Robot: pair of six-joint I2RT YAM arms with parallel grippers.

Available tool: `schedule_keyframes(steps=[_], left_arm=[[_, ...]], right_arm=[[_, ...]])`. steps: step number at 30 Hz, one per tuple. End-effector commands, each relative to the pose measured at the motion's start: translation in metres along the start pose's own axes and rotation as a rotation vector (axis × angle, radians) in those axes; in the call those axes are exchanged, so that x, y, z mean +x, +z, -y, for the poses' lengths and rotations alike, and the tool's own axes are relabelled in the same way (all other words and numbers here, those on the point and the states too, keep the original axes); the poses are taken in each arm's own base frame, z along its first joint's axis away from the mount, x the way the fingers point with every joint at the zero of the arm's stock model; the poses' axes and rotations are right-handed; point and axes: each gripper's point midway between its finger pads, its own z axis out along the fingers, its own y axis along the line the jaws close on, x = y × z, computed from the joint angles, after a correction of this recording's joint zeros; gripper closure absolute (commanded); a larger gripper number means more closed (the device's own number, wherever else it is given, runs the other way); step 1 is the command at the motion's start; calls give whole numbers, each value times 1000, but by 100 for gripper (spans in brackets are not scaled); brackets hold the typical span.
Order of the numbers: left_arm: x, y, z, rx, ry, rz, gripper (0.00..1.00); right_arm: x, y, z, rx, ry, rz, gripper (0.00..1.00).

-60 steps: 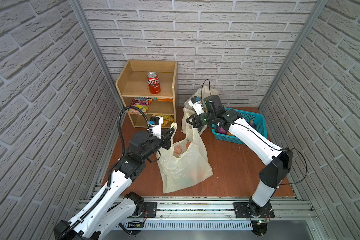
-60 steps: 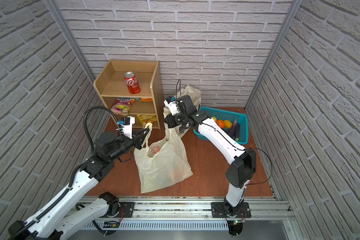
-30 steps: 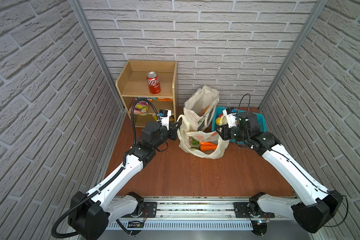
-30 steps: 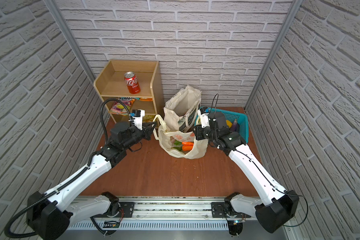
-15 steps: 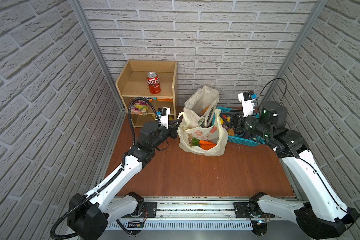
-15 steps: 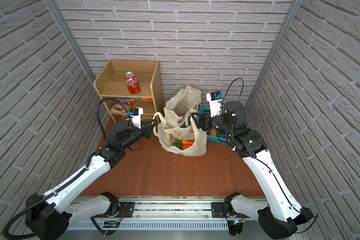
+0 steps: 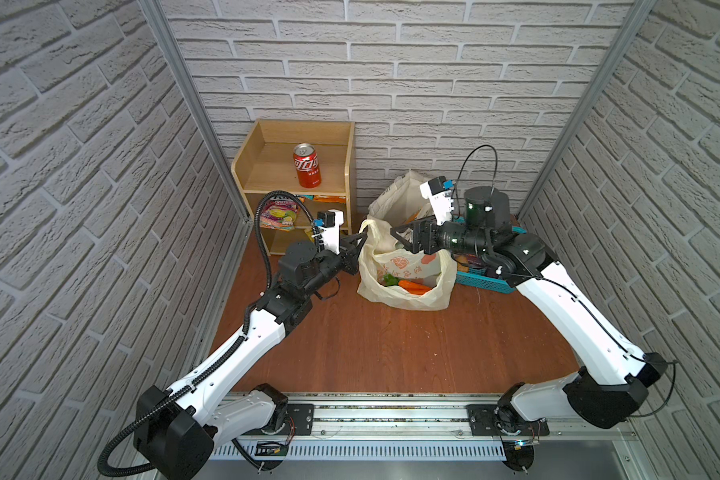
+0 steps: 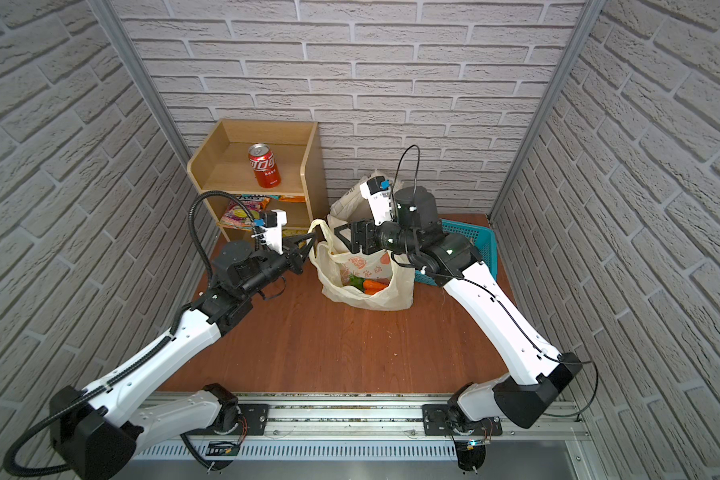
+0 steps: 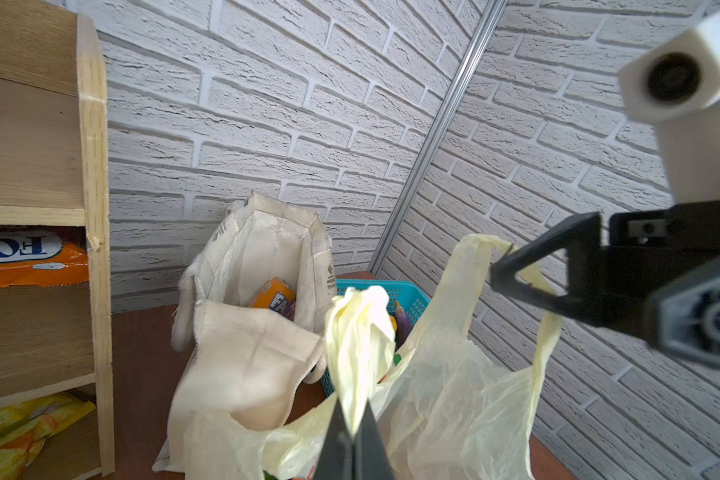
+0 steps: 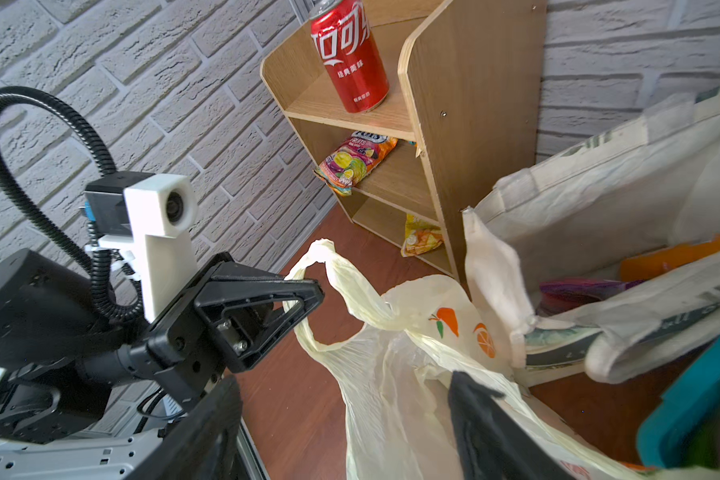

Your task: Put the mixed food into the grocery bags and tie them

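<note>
The canvas tote (image 9: pixel 246 361) stands open near the back wall with the orange soda can (image 9: pixel 273 297) and the purple snack packet (image 10: pixel 578 286) inside. Its mouth is untied, so an arm sweeping past it during knotting could tip it and spill both items. The plastic bag (image 7: pixel 441 286) rests on the wooden floor (image 7: pixel 391 353) directly in front of the tote and beside the turquoise basket (image 7: pixel 481 280), its mouth gaping, with the carrots (image 7: pixel 414 286) lying low inside. The bag is supported on one side only: the left gripper (image 9: pixel 352 419) is clamped on the bunched handle (image 9: pixel 360 332), while the right gripper (image 10: pixel 339 386) hovers over the bag with its jaws spread wide and grips nothing. A hard pull from the left would likely drag or topple the bag, roll the carrots out, or tear the thin film. The second handle (image 9: pixel 487 245) stands up as a loop at one finger of the right gripper; whether it hangs on that finger cannot be determined. If the right jaws close on the bag wall instead of this loop, the knot cannot form. The two grippers sit near each other, so crossing the handles risks finger contact.
</note>
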Motion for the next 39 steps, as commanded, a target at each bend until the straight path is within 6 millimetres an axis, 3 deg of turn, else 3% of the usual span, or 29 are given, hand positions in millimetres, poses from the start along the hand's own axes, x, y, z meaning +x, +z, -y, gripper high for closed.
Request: schedule_keyframes(steps=[1, 15, 20, 25, 33, 34, 37, 39], left_arm=[[-27, 0, 17, 54, 25, 82, 100], [-27, 1, 25, 75, 29, 74, 100], [-27, 1, 27, 82, 30, 72, 100], [-25, 3, 28, 92, 28, 61, 100], [-19, 7, 28, 99, 31, 41, 100], [-17, 7, 28, 97, 33, 36, 98], [-15, 1, 27, 89, 49, 26, 62], [-14, -10, 25, 69, 65, 27, 44]], right_arm=[[-30, 0, -18, -42, 7, 114, 19], [-35, 43, -19, -76, 65, 129, 20], [-35, 55, -18, -87, 80, 126, 25], [-37, 61, -21, -106, 87, 125, 41], [-40, 61, -23, -114, 77, 122, 91], [-42, 59, -23, -109, 72, 126, 94], [-47, 53, -19, -95, 48, 135, 94], [-51, 47, -18, -105, 19, 139, 95]])
